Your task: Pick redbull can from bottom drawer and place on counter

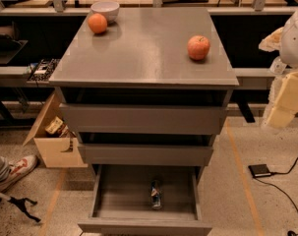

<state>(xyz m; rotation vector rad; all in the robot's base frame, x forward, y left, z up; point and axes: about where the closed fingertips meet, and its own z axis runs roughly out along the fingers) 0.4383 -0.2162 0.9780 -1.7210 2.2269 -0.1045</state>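
Note:
The redbull can [156,194] lies on its side inside the open bottom drawer [144,225], right of the drawer's middle. The drawer is pulled out toward me at the foot of the grey cabinet. The counter [148,58] is the cabinet's flat grey top. My gripper [285,104] hangs at the right edge of the view, beside the cabinet and higher than its top. It is well above and to the right of the can and holds nothing that I can see.
On the counter stand an orange [97,23] and a white bowl [105,10] at the back left, and an apple [198,47] at the right. A cardboard box [52,144] and a person's shoe [18,166] are on the floor at the left. A black device [260,170] with a cable lies at the right.

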